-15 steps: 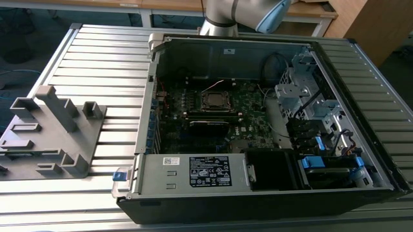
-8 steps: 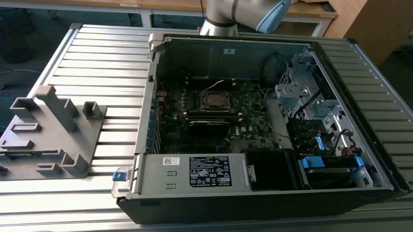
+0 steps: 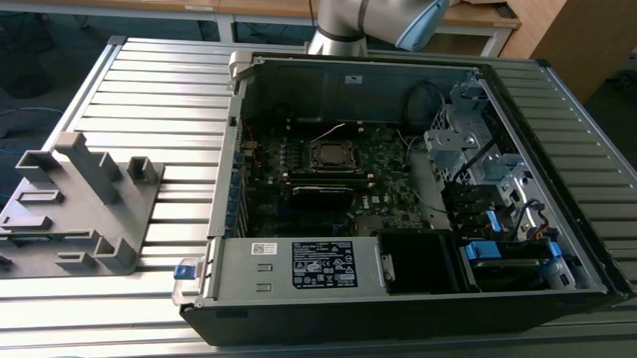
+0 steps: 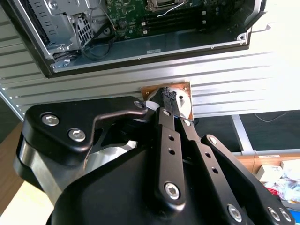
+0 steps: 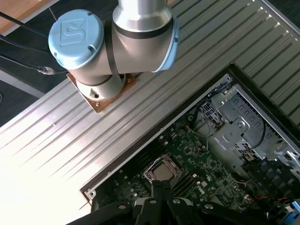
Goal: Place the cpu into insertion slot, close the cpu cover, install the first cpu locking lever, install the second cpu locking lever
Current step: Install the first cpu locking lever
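Note:
The insertion slot [image 3: 316, 157] is on the dark motherboard [image 3: 383, 186] inside the open computer case. The cpu [image 3: 333, 156] lies flat in it, a dull grey-brown square. A thin silver frame, the cpu cover [image 5: 153, 165], appears to lie flat around the chip [image 5: 163, 172]; I cannot make out the locking levers. My gripper [image 5: 161, 183] hangs well above the socket, its black fingers [image 4: 165, 101] pressed together with nothing between them. In the second wrist view the socket [image 4: 161, 3] is at the picture's edge and my gripper [image 4: 169, 95] points towards the arm's base plate.
The case lies on a ribbed aluminium table [image 3: 159, 97]. Inside are a labelled grey power-supply box [image 3: 298, 265], a metal drive cage [image 3: 468, 142], loose cables and blue clips [image 3: 493, 250]. A grey plastic fixture [image 3: 80, 201] stands at the exterior view's left. The arm's base [image 5: 117, 47] rises behind the case.

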Available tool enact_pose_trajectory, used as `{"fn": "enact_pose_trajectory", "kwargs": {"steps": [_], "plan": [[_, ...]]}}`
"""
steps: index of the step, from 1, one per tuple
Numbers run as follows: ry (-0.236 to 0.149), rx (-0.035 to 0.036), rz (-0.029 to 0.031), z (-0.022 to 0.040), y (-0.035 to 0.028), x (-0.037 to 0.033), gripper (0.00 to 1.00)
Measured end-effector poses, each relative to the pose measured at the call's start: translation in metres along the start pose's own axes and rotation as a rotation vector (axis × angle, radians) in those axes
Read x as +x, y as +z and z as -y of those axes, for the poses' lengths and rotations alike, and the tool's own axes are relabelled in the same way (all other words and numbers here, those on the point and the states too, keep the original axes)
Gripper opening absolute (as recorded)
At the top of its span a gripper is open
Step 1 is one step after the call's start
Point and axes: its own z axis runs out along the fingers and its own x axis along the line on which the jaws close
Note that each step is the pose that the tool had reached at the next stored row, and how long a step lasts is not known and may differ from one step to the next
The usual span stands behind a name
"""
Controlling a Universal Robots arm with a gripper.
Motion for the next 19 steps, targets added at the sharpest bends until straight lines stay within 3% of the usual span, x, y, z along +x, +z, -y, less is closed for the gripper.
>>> {"fn": "enact_pose_trajectory", "kwargs": {"steps": [12, 19], "plan": [[0.005, 0.0221, -0.0242, 0.0013, 0.0155, -0.0091, 0.11], [-0.003, 0.0229, -0.0252, 0.0013, 0.0167, -0.0095, 0.11]]}}
